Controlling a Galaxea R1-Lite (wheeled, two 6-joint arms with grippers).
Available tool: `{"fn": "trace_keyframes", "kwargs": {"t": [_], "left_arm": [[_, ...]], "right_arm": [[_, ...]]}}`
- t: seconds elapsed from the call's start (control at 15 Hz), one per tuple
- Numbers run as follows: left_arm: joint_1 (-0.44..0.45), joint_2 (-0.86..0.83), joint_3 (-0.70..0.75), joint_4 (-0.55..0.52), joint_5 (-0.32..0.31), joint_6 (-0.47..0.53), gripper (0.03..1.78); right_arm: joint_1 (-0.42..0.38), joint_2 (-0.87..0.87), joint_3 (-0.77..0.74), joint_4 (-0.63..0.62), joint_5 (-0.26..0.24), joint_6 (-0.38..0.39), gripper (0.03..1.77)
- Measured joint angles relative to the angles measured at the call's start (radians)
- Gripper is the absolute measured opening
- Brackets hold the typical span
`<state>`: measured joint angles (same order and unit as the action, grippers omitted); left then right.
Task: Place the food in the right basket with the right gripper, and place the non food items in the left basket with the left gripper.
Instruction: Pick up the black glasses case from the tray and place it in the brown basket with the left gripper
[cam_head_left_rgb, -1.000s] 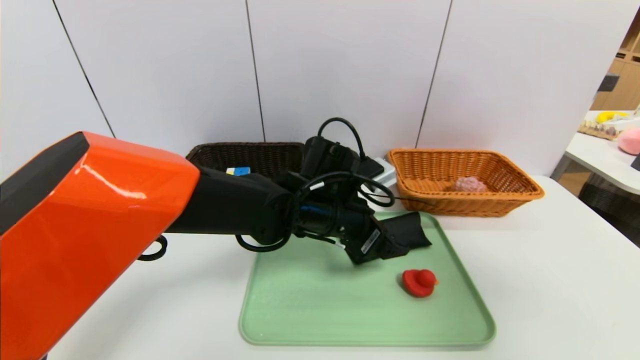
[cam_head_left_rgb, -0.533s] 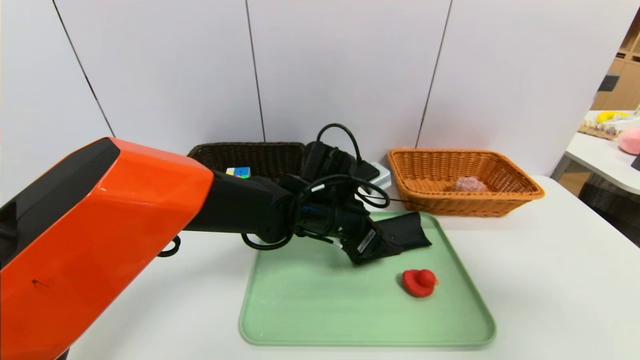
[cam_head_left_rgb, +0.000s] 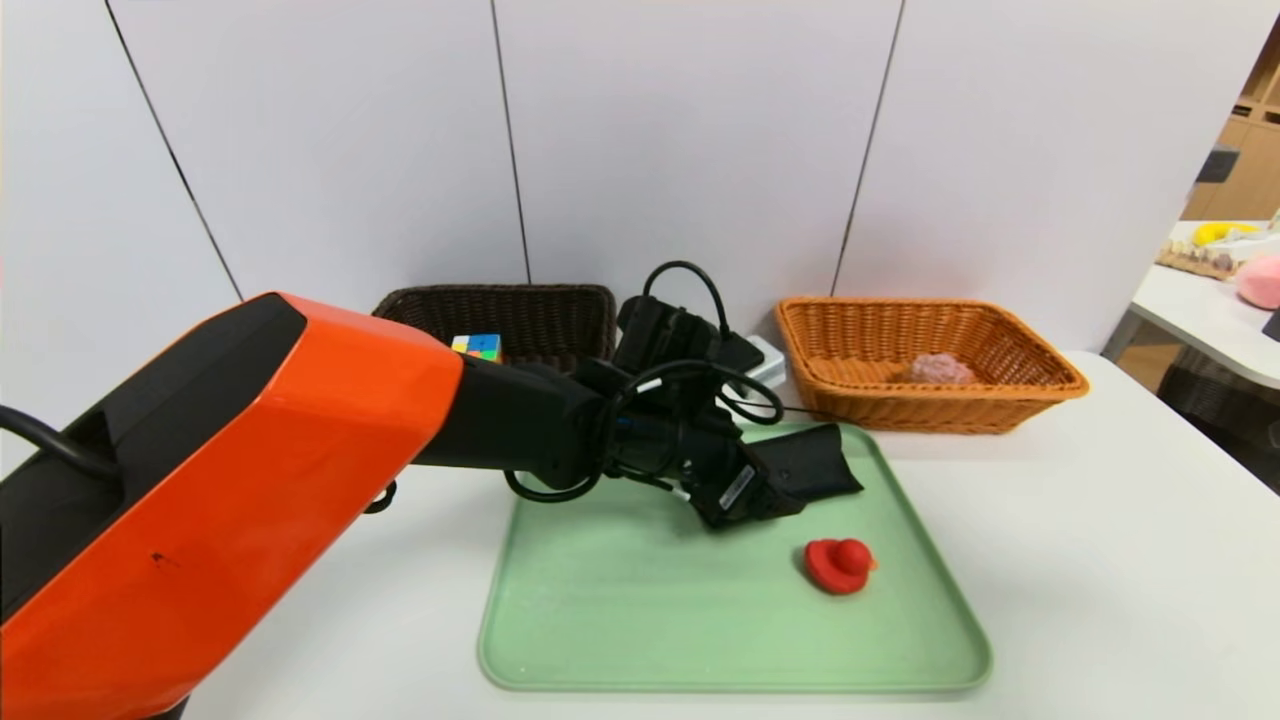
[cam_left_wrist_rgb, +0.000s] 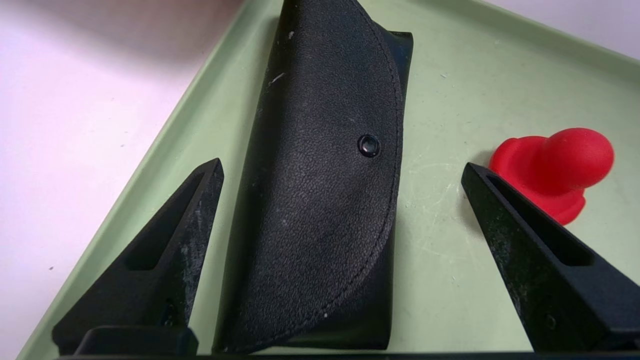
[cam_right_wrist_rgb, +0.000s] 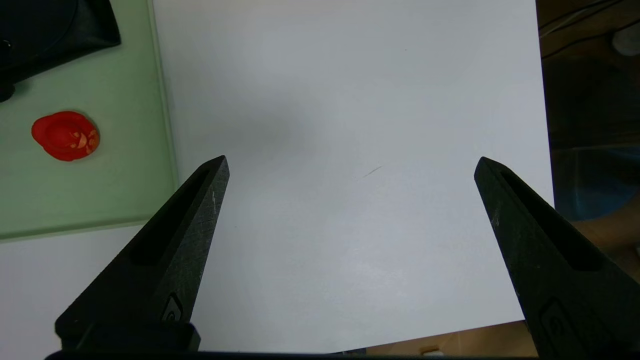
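A flat black glasses case (cam_head_left_rgb: 815, 465) lies at the back of the green tray (cam_head_left_rgb: 600, 620). My left gripper (cam_left_wrist_rgb: 342, 165) hangs just above it, open, one finger on each side of the case (cam_left_wrist_rgb: 325, 200) and neither touching it. The small red duck (cam_head_left_rgb: 840, 565) sits on the tray a little to the right. In the dark brown left basket (cam_head_left_rgb: 540, 310) rests the puzzle cube (cam_head_left_rgb: 478, 346). The bun (cam_head_left_rgb: 938, 369) lies in the orange-tan right basket (cam_head_left_rgb: 1040, 360). My right gripper (cam_right_wrist_rgb: 351, 160) is open over bare table right of the tray, holding nothing.
A white box (cam_head_left_rgb: 768, 352) stands between the two baskets, behind my left wrist and its looping cables. The white table's right edge (cam_right_wrist_rgb: 542, 150) is close to my right gripper. A side table (cam_head_left_rgb: 1215, 300) with odd items stands far right.
My left arm has slid to the right and its hand has sunk a little. Its open gripper stays over the glasses case. Case, duck and right arm have not moved.
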<state>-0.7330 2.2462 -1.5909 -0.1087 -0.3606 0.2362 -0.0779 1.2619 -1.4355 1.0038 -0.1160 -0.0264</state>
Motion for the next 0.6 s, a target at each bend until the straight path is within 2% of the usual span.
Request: {"fn": "trace_keyframes", "kwargs": {"t": [0.6], "left_arm": [[0.01,0.101,-0.093,0.0,-0.001,-0.001,1.69]], "right_arm": [[0.0,-0.003,-0.006,-0.002,-0.005,0.0,1.69]]}}
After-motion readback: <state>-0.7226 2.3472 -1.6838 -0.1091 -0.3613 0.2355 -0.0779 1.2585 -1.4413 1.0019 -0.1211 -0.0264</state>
